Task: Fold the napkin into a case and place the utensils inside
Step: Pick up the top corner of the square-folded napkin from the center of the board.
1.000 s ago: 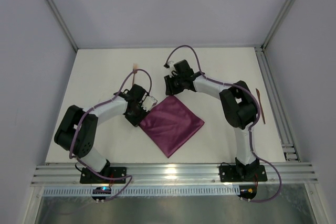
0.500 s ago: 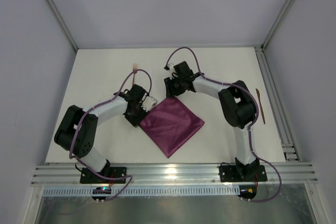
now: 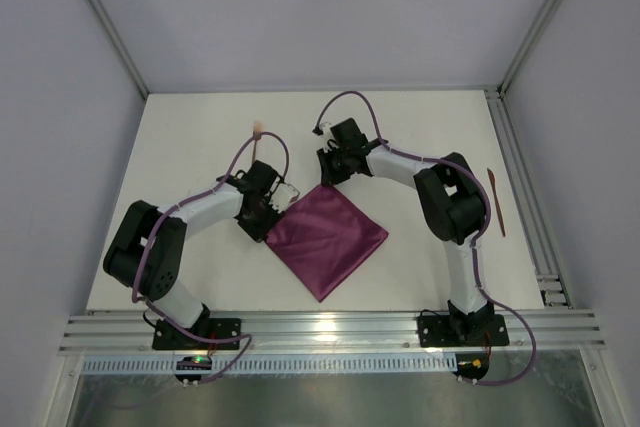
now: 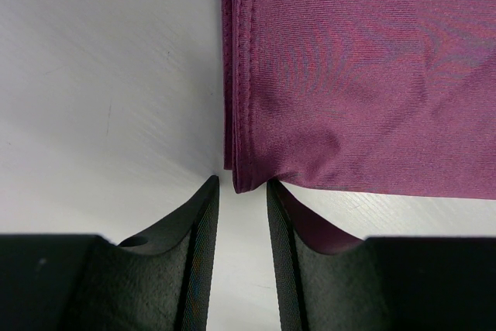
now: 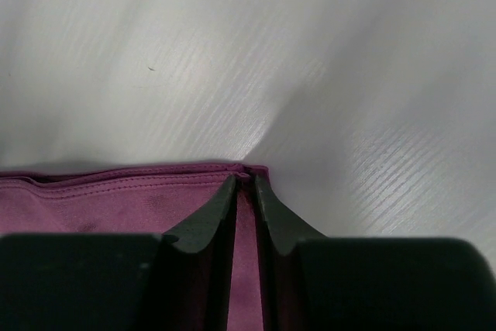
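The magenta-purple napkin (image 3: 326, 236) lies folded on the white table (image 3: 420, 127) as a diamond shape. My left gripper (image 3: 275, 209) is at its left corner. In the left wrist view its jaws (image 4: 242, 184) stand a little apart, with the folded corner of the napkin (image 4: 356, 75) right at the tips. My right gripper (image 3: 327, 179) is at the far corner, shut on the napkin's hemmed edge (image 5: 116, 199), pinched between the fingers (image 5: 244, 177). The fork (image 3: 259, 139) with its pale head lies behind the left arm. The other copper utensil (image 3: 496, 202) lies at the right edge.
Metal rails (image 3: 540, 237) run along the right side and the near edge of the table. Grey walls enclose the far side and both flanks. Purple cables loop over both arms.
My right wrist has shifted slightly down towards the table. The napkin and my left arm look the same.
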Controlling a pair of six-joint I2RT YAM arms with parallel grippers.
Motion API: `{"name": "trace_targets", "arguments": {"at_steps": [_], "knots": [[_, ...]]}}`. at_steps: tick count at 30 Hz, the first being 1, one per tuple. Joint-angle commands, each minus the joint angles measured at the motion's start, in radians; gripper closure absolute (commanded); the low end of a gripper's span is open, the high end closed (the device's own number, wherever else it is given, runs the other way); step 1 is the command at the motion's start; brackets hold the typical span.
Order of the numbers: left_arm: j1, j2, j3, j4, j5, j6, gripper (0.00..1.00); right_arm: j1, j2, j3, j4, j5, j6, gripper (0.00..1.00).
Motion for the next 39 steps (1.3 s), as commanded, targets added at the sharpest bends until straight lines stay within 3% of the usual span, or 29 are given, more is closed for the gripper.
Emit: {"name": "trace_targets", "arguments": {"at_steps": [1,17,39], "knots": [[0.003,-0.012,0.032,0.001,0.004,0.016,0.67,0.005,-0.006,-0.007,0.013,0.017,-0.002,0.82],[0.003,-0.003,0.037,0.004,0.01,0.014,0.66,0.027,-0.104,-0.056,0.037,0.091,-0.005,0.85],[0.003,0.014,0.04,0.003,0.007,0.017,0.67,0.04,-0.106,-0.086,0.036,0.078,-0.009,0.76]]}}
